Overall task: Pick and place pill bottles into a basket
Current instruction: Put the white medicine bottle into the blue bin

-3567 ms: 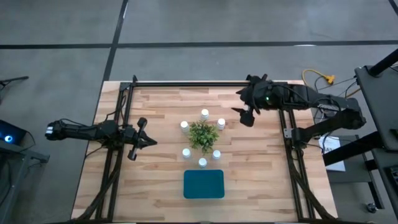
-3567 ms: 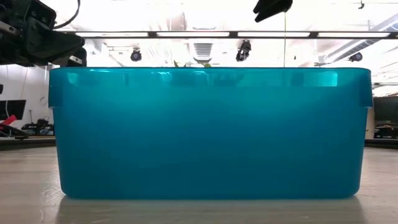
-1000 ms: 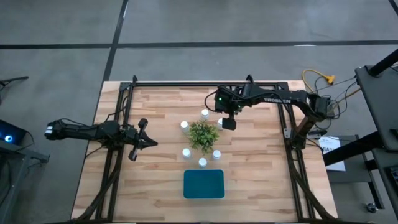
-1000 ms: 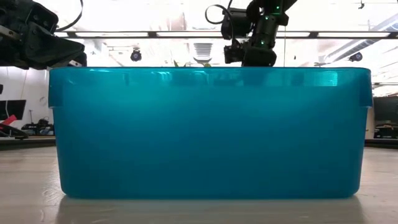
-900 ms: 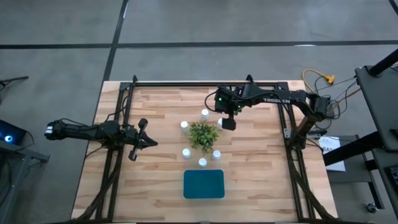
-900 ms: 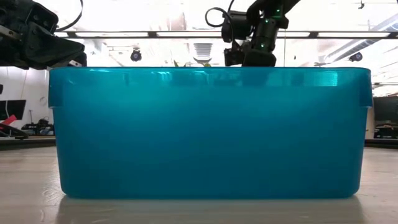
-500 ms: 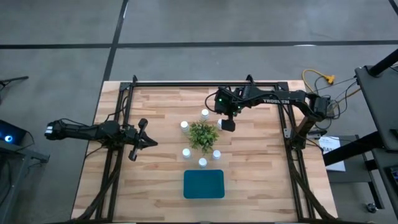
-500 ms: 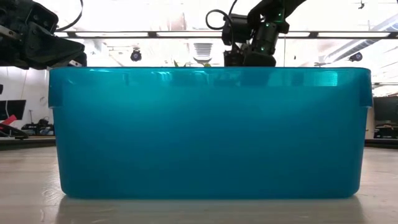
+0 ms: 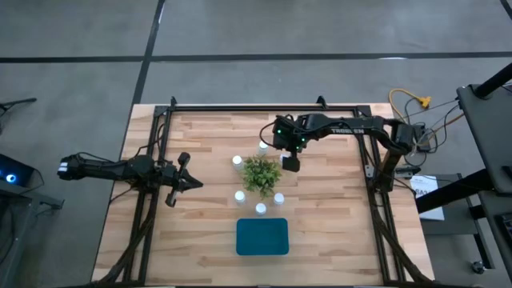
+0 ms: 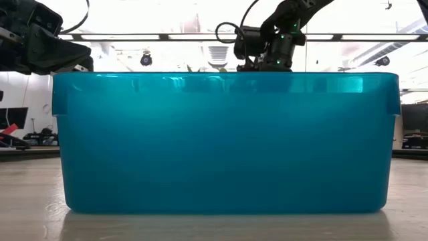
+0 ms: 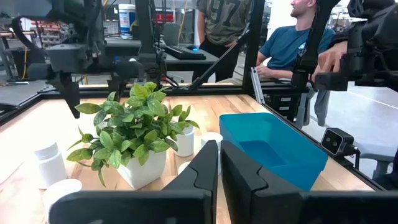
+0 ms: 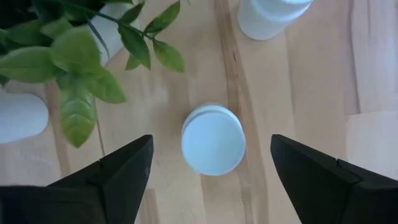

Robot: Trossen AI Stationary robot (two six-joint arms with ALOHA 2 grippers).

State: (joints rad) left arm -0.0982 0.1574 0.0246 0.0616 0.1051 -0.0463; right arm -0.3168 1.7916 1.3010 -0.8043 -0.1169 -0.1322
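Hovering with the right gripper (image 12: 211, 171) spread wide, straight above a bottle (image 12: 213, 139) standing on the desk (image 12: 298, 93) between the fingers. Risking, on descent, brushing the plant (image 12: 68, 68) leaves just beside one finger, or tipping the bottle if landing off-centre. Sitting well apart from the basket (image 9: 262, 237). Having shifted, since a second ago, from beside the bottle to directly over it. Idling with the left gripper (image 9: 181, 182) pressed together, away from the bottles.

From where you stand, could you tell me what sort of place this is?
Probably a robotics lab or workshop: a black metal frame borders the wooden table, and two people wait among benches under ceiling strip lights.
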